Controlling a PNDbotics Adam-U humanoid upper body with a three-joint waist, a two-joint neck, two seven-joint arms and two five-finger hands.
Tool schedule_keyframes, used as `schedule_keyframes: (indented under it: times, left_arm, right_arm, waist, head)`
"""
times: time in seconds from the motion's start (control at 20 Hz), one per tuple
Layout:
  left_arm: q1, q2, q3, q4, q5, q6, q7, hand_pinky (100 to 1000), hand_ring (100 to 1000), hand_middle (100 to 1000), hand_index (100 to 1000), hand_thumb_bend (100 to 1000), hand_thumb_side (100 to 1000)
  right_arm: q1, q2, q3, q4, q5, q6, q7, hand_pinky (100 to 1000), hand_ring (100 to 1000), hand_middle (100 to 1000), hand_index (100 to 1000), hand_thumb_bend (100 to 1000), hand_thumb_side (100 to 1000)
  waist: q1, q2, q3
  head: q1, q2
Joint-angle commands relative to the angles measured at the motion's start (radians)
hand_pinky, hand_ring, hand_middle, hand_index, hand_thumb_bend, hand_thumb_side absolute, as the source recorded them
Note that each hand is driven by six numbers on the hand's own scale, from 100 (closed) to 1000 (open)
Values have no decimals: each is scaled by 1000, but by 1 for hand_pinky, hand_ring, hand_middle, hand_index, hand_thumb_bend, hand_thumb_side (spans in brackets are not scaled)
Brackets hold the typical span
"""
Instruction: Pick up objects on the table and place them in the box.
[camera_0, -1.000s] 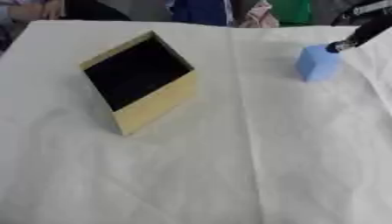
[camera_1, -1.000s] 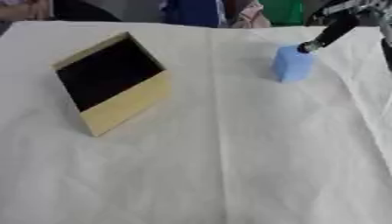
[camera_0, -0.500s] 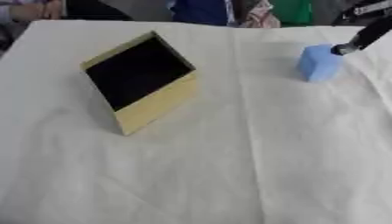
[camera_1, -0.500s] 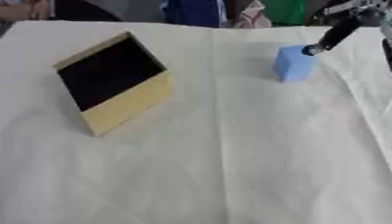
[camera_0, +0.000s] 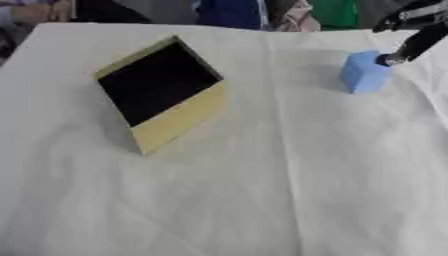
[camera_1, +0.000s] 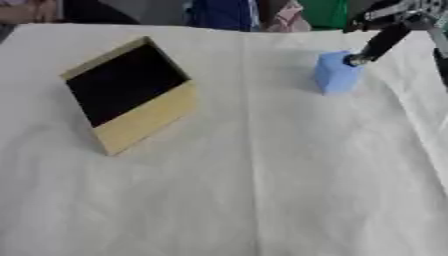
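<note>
No contact at upper right: we see the right hand (camera_1: 391, 31), fingers spread open, hovering just above the blue block (camera_1: 335, 73), ungrasped, far from the box (camera_1: 129, 93).

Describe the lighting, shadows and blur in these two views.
Both eye views are soft overall, with even, diffuse light and no glare on the white cloth. In the left eye view the box has a dark interior and throws a faint shadow to its left. In the right eye view the blue block casts a pale shadow leftward, and the right hand at its top is blurred.
</note>
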Motion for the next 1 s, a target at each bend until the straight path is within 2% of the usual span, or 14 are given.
schedule_keyframes:
  times: [0.05,0.3,0.45,1.0]
  left_arm:
    - [-10,20,12,-16,-5,-1,-7,663,593,609,871,100,890]
    - [-11,21,13,-16,-6,-1,-11,663,593,609,871,100,889]
    - [-14,20,12,-16,-5,-2,-14,663,593,609,871,100,889]
    - [-18,17,11,-16,-3,-4,-24,663,593,609,872,100,896]
  right_arm:
    - [-12,-42,10,-24,-8,-97,80,1000,988,978,1000,284,492]
    - [1,-57,37,-42,-1,-131,80,1000,994,995,1000,363,505]
    - [4,-61,64,-61,31,-140,80,1000,995,1000,1000,484,533]
    - [-19,-13,63,-42,144,-175,75,1000,995,1000,1000,528,546]
  waist:
    - [-1,-17,1]
    - [-4,-18,0]
    - [-5,-18,1]
    - [-2,-12,6]
  head:
    - [5,-2]
    - [7,-4]
    - [6,-9]
    - [0,-12]
